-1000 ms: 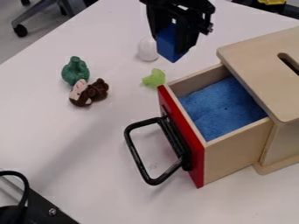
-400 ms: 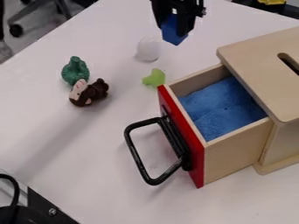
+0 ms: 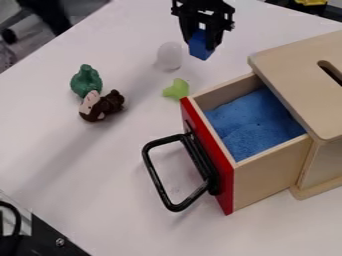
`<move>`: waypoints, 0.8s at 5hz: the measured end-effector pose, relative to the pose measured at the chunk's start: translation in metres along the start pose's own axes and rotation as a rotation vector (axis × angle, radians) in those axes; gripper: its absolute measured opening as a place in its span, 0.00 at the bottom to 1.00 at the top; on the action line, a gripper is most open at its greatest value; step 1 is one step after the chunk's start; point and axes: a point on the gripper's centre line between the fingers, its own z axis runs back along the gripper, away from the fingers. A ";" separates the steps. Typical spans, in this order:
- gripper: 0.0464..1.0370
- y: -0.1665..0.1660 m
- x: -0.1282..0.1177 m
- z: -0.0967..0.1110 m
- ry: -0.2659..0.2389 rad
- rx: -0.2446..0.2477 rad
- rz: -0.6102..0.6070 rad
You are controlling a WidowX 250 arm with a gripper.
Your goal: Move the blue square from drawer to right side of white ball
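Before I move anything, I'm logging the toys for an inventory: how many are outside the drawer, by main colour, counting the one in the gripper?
Green: 2 (dark toy, light toy)
Brown: 1 (figure)
White: 1 (ball)
Blue: 1 (block, in the gripper)
Total: 5

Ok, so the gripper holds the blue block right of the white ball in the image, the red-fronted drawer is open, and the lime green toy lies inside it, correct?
Not inside: in the camera view, the lime green toy lies on the table outside the open, red-fronted drawer. The gripper holds the blue block right of the white ball.
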 end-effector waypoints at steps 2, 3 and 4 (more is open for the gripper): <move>0.53 0.012 0.006 -0.045 0.076 -0.017 0.015; 0.59 0.010 0.007 -0.045 0.081 -0.019 0.013; 0.88 0.009 0.007 -0.046 0.087 -0.017 0.021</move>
